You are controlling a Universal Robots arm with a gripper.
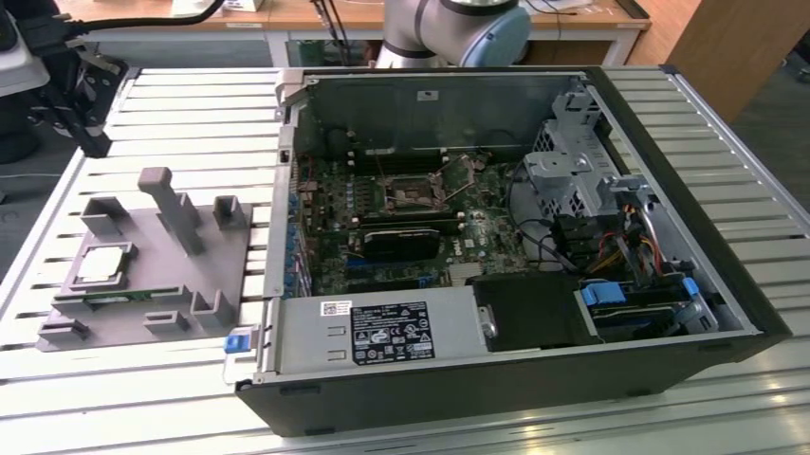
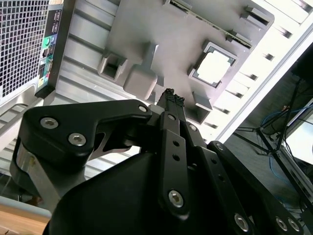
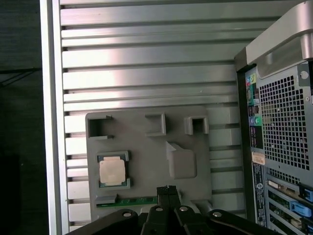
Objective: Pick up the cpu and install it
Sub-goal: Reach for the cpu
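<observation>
The cpu (image 1: 101, 264), a small flat square chip with a silver-grey metal top and a thin greenish rim, lies flat, metal side up, in a square recess of the grey plastic holder (image 1: 158, 275). The holder rests on the slatted metal counter (image 1: 190, 123), at the exterior view's left of the open black computer case (image 1: 506, 389). In both wrist views the chip (image 2: 214, 67) (image 3: 112, 171) sits level in its frame.

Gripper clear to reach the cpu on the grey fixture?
Probably yes: the cpu lies uncovered in its pocket on the grey fixture, with nothing between it and the shut gripper.

slatted metal table (image 1: 190, 104) | wooden desk (image 1: 355, 14) behind | grey floor (image 1: 784, 133)
</observation>
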